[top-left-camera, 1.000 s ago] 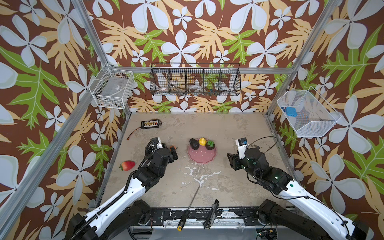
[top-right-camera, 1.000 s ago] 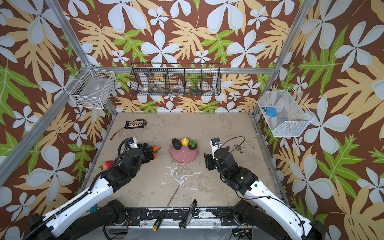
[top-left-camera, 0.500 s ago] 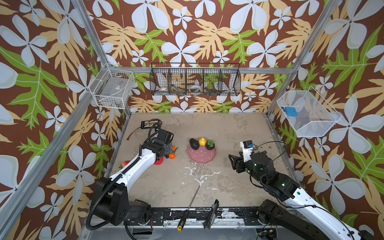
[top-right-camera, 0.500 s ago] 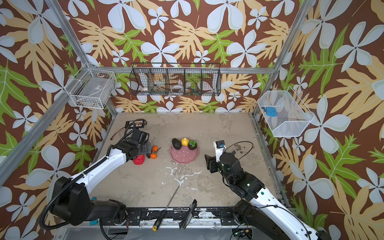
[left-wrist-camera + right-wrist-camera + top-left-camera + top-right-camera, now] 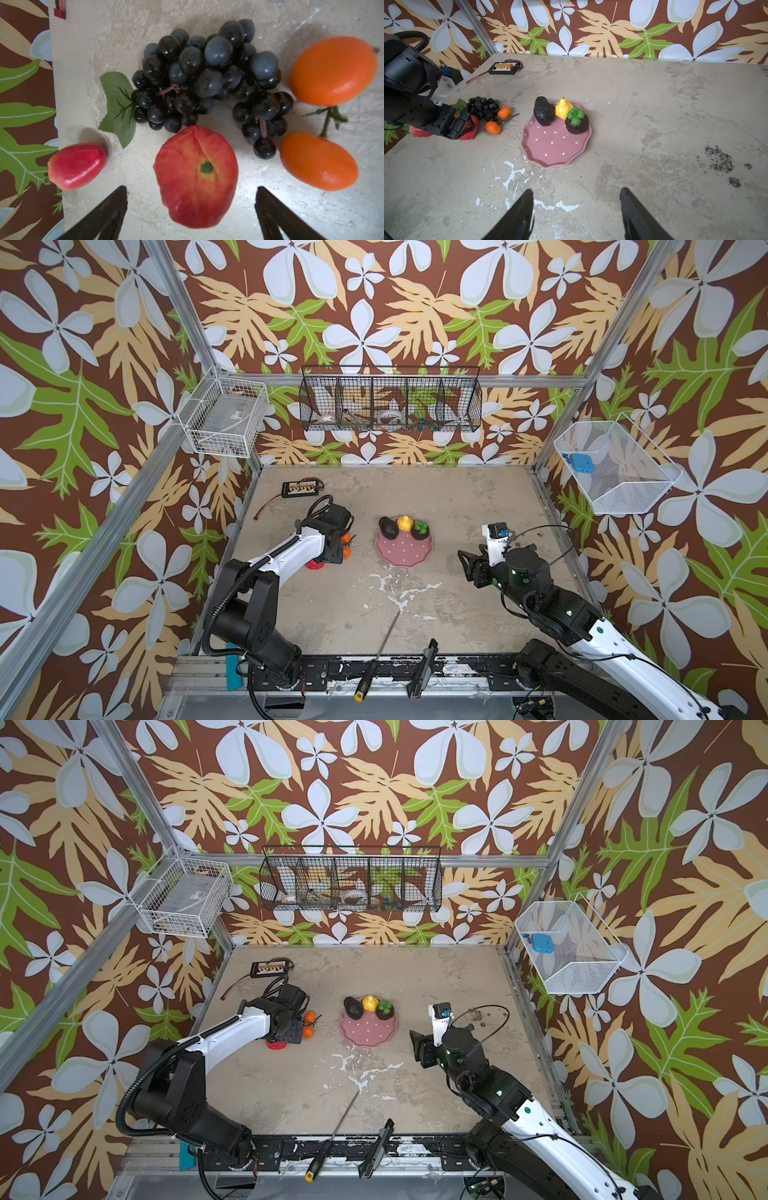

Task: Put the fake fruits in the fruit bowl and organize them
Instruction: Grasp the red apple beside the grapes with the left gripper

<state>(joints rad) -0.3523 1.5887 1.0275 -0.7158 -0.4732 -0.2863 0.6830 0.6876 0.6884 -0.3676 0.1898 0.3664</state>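
Avocado point(image 5: 543, 112), lemon point(image 5: 563, 109) and brown-green piece point(image 5: 576, 123) sit in the fruit bowl point(image 5: 554, 145) mid-desk, while apple point(image 5: 196, 176), strawberry point(image 5: 76, 166), grapes point(image 5: 203, 79) and two oranges point(image 5: 333, 70) lie loose near the desk's left edge beneath the wide-open, empty left gripper point(image 5: 191, 187), the right gripper point(image 5: 576, 191) hovering part-open and empty.

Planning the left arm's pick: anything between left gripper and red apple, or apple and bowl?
Nothing visible between the left gripper and the red apple: open jaws point straight at it. One orange and a second orange lie on the table between apple and fruit bowl; a lifted carry should clear them.
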